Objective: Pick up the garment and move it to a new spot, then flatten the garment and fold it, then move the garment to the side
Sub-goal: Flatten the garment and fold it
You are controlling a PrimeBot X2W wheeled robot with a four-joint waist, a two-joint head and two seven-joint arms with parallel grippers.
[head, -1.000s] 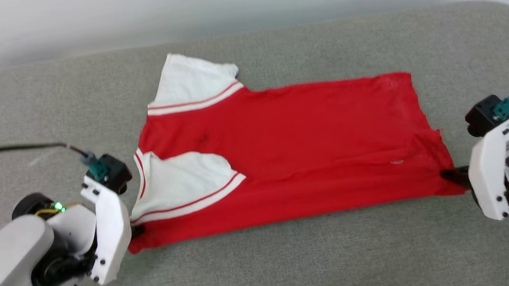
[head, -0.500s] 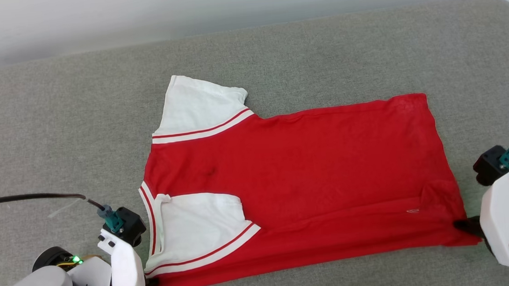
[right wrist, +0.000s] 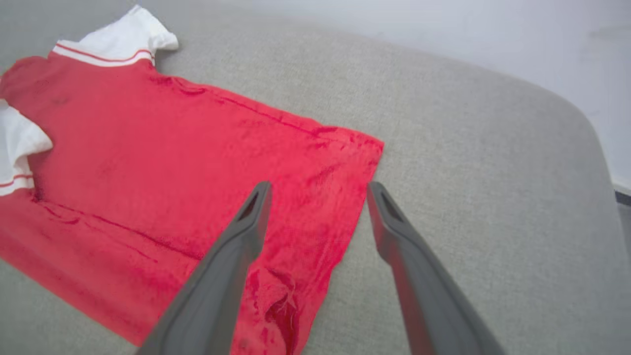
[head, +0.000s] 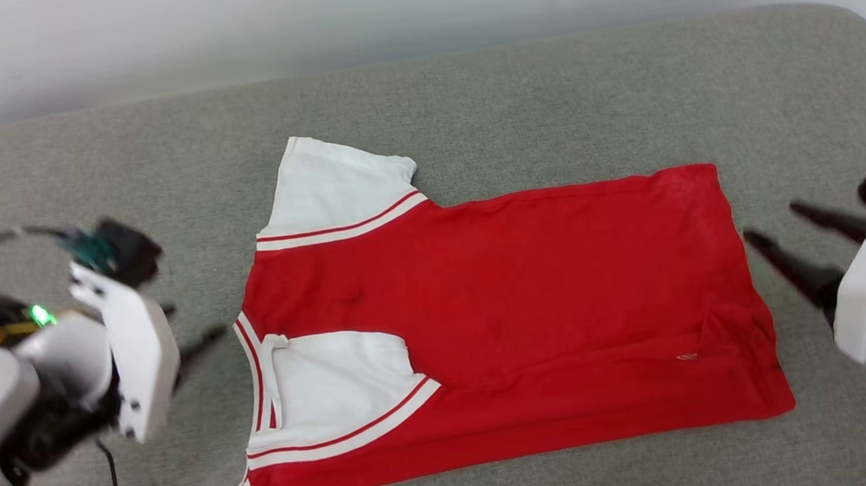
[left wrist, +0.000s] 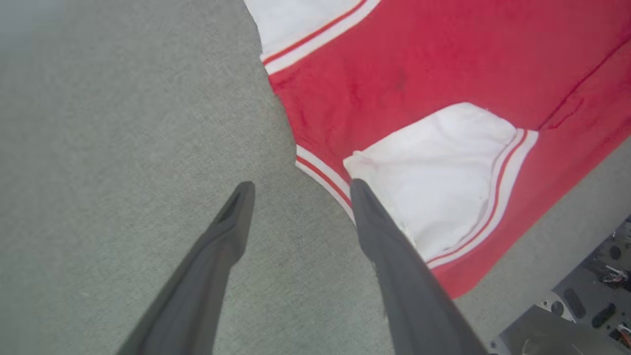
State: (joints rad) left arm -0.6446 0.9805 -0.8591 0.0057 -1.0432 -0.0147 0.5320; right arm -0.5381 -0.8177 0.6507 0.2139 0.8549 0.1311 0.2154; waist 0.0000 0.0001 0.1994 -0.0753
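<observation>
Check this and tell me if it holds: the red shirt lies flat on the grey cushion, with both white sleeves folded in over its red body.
One detail is wrong. On the shirt, just the near sleeve is folded in over the red body. The far sleeve sticks out sideways onto the grey cushion. The head view shows this. The rest holds: the shirt lies flat on the cushion.

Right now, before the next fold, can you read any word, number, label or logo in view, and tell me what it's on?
No text in these views can be read.
On the garment, toward its hem end, a small pale mark: too small to read.
On the red fabric near the collar, a faint dark patch: blurred, with no letters or digits to make out.
</observation>
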